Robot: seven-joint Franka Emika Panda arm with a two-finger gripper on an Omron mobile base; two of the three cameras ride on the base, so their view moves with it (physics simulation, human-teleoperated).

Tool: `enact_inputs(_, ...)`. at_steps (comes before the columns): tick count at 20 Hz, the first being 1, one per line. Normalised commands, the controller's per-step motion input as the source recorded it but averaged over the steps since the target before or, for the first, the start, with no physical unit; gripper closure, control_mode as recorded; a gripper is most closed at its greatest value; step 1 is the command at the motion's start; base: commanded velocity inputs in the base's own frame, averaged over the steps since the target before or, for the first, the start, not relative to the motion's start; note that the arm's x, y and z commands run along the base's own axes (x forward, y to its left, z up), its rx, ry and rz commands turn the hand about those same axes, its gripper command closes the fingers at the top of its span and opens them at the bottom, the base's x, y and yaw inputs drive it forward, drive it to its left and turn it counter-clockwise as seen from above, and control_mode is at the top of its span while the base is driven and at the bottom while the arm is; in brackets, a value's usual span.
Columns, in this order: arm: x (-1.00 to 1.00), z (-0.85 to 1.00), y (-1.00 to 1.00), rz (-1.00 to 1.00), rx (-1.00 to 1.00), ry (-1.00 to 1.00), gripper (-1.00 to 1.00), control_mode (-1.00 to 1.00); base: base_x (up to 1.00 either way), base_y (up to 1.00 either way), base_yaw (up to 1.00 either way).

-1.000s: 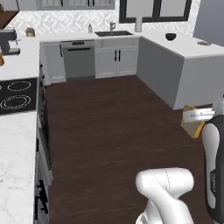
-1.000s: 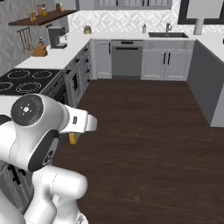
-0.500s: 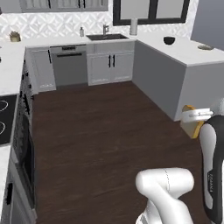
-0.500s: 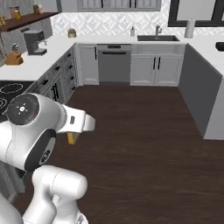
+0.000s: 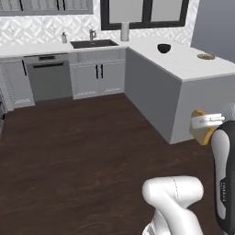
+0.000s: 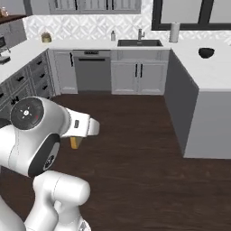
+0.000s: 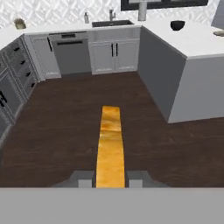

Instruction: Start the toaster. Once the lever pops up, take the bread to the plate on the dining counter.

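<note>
Fingers (image 7: 111,178) closed narrowly on bread (image 7: 110,144), held edge-on above floor for carrying toward plate (image 5: 206,56) on white surface (image 5: 183,62).

The white tabletop (image 5: 183,62) of the dining counter carries a dark bowl (image 5: 164,47) and, well apart toward its near corner, the plate (image 5: 206,56).

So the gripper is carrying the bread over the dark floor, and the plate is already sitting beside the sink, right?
Not quite. The gripper does hold the bread over the floor, but the plate sits on the dining counter, past the dark bowl; the left base view shows it.
</note>
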Motion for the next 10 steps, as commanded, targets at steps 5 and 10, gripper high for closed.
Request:
enact_inputs(5, 0.00, 0.00, 0.00, 0.00, 0.00, 0.00, 1.00, 1.00, 1.00, -0.78, -0.18)
enact_inputs(10, 0.00, 0.00, 0.00, 0.00, 0.00, 0.00, 1.00, 1.00, 0.93, -0.58, -0.36)
